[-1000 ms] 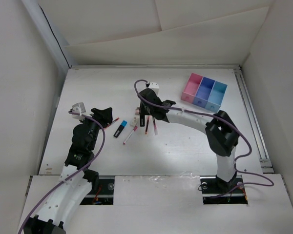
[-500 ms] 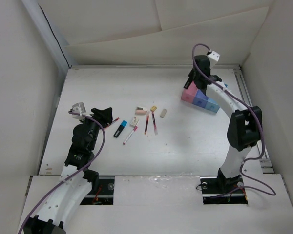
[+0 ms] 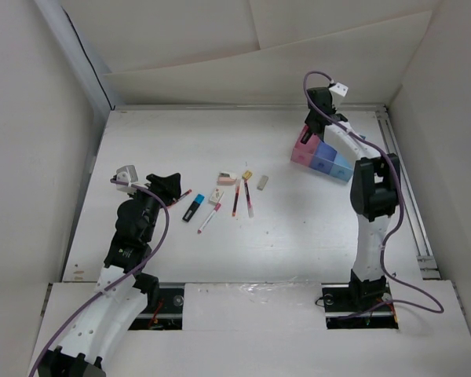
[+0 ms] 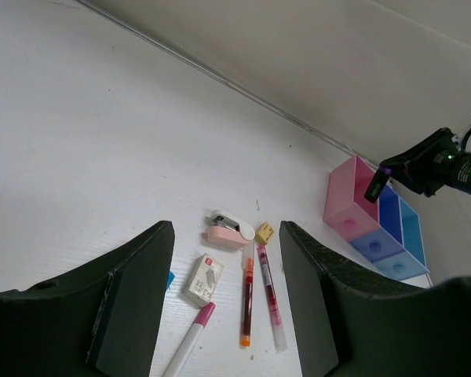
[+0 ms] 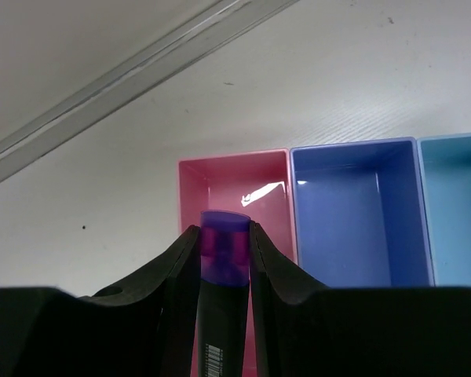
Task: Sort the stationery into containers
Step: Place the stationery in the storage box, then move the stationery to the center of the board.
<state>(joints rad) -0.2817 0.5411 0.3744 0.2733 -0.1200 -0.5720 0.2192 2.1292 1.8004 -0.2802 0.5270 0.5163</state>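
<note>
White table point(image 3: 165, 141): highlighter point(image 5: 223, 263) in right gripper point(image 5: 221, 232), probably barrel-first toward pink bin point(image 5: 234, 171)

purple marker point(image 5: 222, 259): barrel running off bottom edge
cyan bin point(image 5: 455, 204): running off right edge
blue highlighter point(image 4: 170, 280): hiding behind left gripper point(image 4: 226, 232)

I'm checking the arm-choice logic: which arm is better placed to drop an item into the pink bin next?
Right. The right gripper is shut on a purple highlighter right at the pink bin; the left gripper is open, empty, far off by the loose pens.
</note>
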